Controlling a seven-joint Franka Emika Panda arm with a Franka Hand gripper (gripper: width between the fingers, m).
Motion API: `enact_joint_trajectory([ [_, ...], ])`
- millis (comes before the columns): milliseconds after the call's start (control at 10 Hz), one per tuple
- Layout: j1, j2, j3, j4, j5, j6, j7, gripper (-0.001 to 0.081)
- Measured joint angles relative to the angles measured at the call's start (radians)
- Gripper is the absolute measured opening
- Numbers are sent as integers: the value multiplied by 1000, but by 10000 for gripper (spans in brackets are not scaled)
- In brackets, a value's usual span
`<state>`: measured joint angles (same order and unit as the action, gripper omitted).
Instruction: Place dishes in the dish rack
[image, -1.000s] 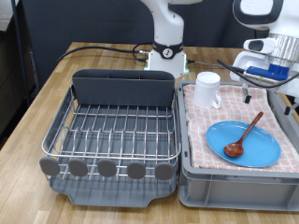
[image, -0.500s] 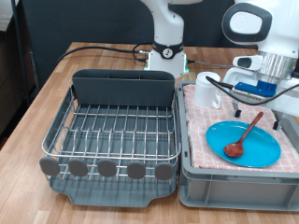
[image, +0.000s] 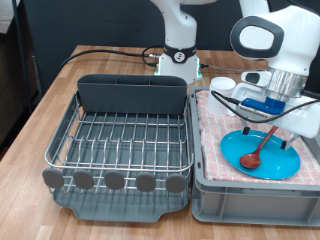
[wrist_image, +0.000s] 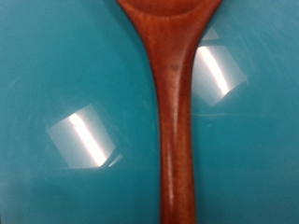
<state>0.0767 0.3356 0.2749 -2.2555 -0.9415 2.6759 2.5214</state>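
A slim reddish-brown wooden spoon lies on the round light-blue plate, inside the grey crate at the exterior view's right. My gripper hangs low over the plate, fingers spread to either side of the spoon's handle, holding nothing. The wrist view shows the spoon's handle very close over the plate, with no fingers in it. The white mug stands at the crate's back, partly hidden by the arm. The silver wire dish rack at the exterior view's left holds no dishes.
The rack's dark grey cutlery bin stands along its back. The grey crate is lined with checked cloth. The robot's base and cables sit behind both on the wooden table.
The arm has swung in from the exterior view's right and come down over the plate, ending low above the spoon. The dishes have not moved.
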Motion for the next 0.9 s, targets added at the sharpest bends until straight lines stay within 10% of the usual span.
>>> enact_joint_trajectory([
  [600,0,26,-2,-1,-32,42,4,802],
  [800,1,27,-2,-1,-43,42,11,721],
  [900,1,27,-2,-1,-44,42,12,538],
])
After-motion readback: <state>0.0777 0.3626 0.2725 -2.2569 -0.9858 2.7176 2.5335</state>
